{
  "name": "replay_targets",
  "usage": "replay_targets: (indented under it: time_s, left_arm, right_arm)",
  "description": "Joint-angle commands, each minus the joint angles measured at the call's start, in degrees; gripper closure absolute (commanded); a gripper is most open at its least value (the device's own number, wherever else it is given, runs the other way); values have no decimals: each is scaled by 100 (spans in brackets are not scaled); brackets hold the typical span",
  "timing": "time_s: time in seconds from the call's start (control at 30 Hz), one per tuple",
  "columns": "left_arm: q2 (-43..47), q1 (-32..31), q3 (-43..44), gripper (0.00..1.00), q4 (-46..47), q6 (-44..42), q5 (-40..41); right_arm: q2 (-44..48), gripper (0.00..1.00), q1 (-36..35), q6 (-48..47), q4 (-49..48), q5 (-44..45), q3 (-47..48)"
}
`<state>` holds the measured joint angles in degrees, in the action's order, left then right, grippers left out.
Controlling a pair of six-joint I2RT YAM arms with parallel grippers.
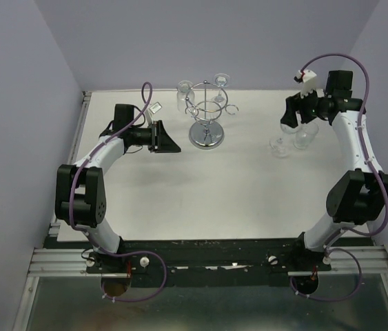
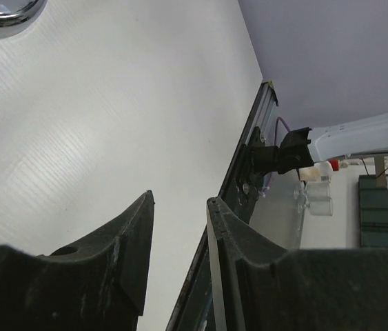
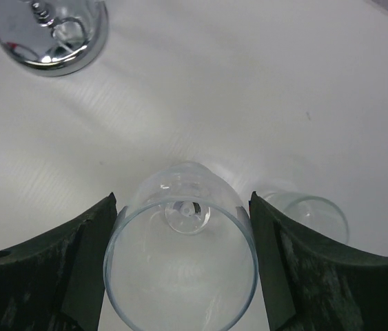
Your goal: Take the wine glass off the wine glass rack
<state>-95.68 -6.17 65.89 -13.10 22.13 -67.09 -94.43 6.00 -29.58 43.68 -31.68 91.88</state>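
Hovering empty at the far left, the left claw (image 2: 180, 203) has its fingers apart and aims toward the rack, perhaps to steady it. On the right, the right claw (image 3: 182, 200) is clamped on an upright wine glass (image 3: 180, 262), well apart from the rack and just beside another glass (image 3: 311, 215), probably for setting down. At the far middle, the rack (image 1: 206, 110) carries more glasses (image 1: 185, 93).
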Motion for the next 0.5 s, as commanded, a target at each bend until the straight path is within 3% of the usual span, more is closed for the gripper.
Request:
replay_targets:
  time_s: [0.0, 0.47]
  left_arm:
    - [242, 29, 47, 55, -236, -323, 152]
    - [655, 37, -111, 53, -939, -1131, 381]
  right_arm:
    - [-399, 66, 77, 269, -571, 373, 681]
    - [-1710, 64, 305, 577, -896, 1103, 1816]
